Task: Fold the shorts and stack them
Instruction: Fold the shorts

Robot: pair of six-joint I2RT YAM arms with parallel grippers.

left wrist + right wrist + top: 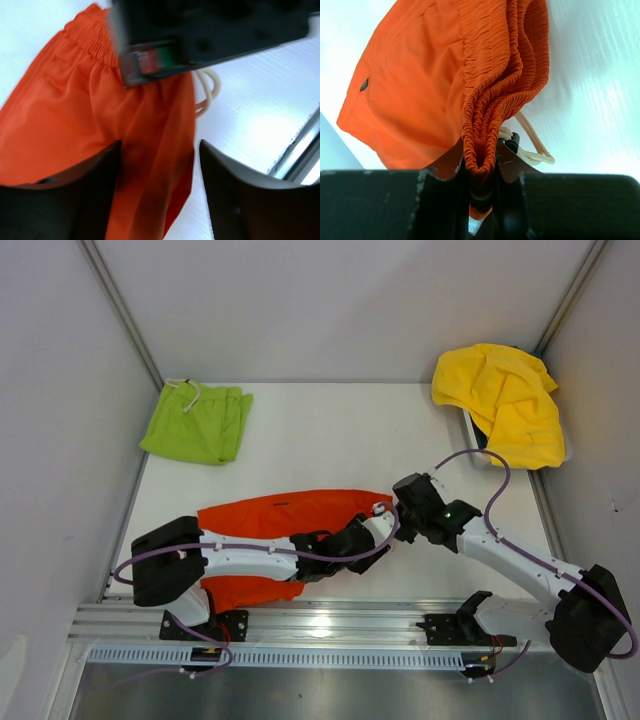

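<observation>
The orange-red shorts (280, 515) lie spread across the middle of the table, partly under my left arm. My right gripper (398, 502) is shut on their bunched elastic waistband (487, 100) at the right end. The white drawstring (535, 147) hangs beside its fingers. My left gripper (378, 530) is just next to it and stands open. Its two dark fingers (95, 190) straddle a fold of the orange cloth (150, 150) without pinching it. The lime-green shorts (197, 422) lie folded at the back left, away from both grippers.
A yellow cloth (505, 400) is heaped over something dark at the back right corner. White walls close in the table on the left, back and right. The metal rail (320, 625) with the arm bases runs along the near edge.
</observation>
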